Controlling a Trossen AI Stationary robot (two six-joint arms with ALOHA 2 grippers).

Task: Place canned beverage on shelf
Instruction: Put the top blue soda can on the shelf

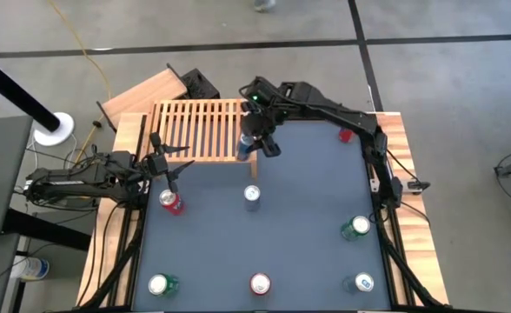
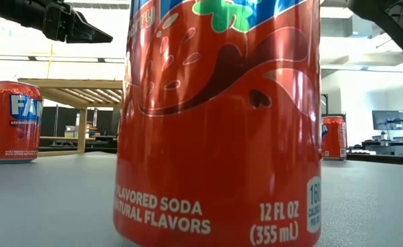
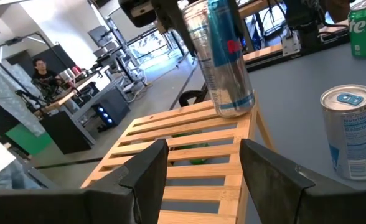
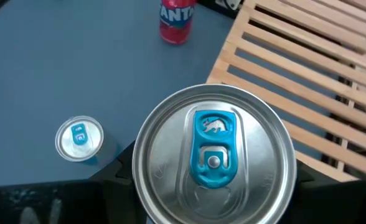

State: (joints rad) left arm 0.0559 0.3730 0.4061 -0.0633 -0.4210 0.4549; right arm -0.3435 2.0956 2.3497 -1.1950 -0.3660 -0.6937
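Note:
The shelf (image 1: pixel 203 130), a light wooden rack of narrow slats, lies at the table's far left. My right gripper (image 1: pixel 254 137) is shut on a silver and blue can (image 3: pixel 223 56) at the shelf's right end. That can's top (image 4: pixel 214 155) fills the right wrist view. My left gripper (image 1: pixel 173 169) waits at the table's left edge, open and level, with nothing between its fingers (image 3: pixel 149 171). A silver can (image 1: pixel 252 195) stands upright on the table near the shelf. My right gripper pinches the can's upper wall (image 4: pixel 142 171) just under the rim, one finger (image 4: pixel 117 177) on each side. The fingers come from above, slanting down. The can hangs slightly tilted, its bottom (image 3: pixel 236 109) over the shelf's right end; whether it touches the slats I cannot tell.
Several more cans stand on the blue table top: red (image 1: pixel 170 202), green (image 1: pixel 355 228), green (image 1: pixel 162 284), red (image 1: pixel 260 283), blue (image 1: pixel 361 283), and red (image 1: pixel 345 135) at the far right. The near red can (image 2: pixel 215 116) blocks most of the low view. A solid board (image 1: pixel 142 91) lies behind the shelf.

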